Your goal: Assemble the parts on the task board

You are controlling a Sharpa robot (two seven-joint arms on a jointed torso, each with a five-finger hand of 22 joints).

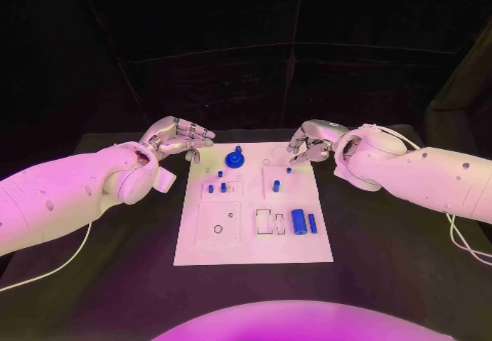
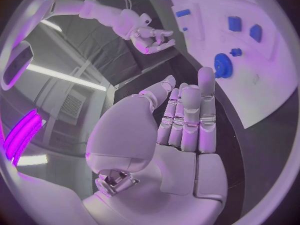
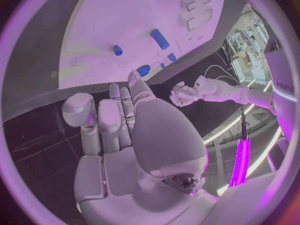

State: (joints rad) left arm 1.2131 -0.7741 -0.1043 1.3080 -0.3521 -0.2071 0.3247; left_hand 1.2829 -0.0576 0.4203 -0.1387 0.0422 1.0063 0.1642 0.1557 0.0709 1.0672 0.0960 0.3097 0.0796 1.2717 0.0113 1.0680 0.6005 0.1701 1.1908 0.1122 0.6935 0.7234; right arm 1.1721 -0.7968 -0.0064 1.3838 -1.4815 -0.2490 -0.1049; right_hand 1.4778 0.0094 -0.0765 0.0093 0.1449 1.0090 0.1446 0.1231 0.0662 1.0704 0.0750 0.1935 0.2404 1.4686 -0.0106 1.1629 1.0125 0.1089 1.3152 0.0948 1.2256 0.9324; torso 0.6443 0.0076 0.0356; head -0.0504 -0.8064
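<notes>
Left hand: raised at white task board's far left corner, fingers straight, holding nothing.
Right hand: far right corner, fingers curled, holding nothing.
Left wrist view: blue round disc part beyond fingertips.

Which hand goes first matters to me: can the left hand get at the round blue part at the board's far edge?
Probably yes: the left hand hovers open beside the task board, near the round blue part, with nothing between.
</notes>
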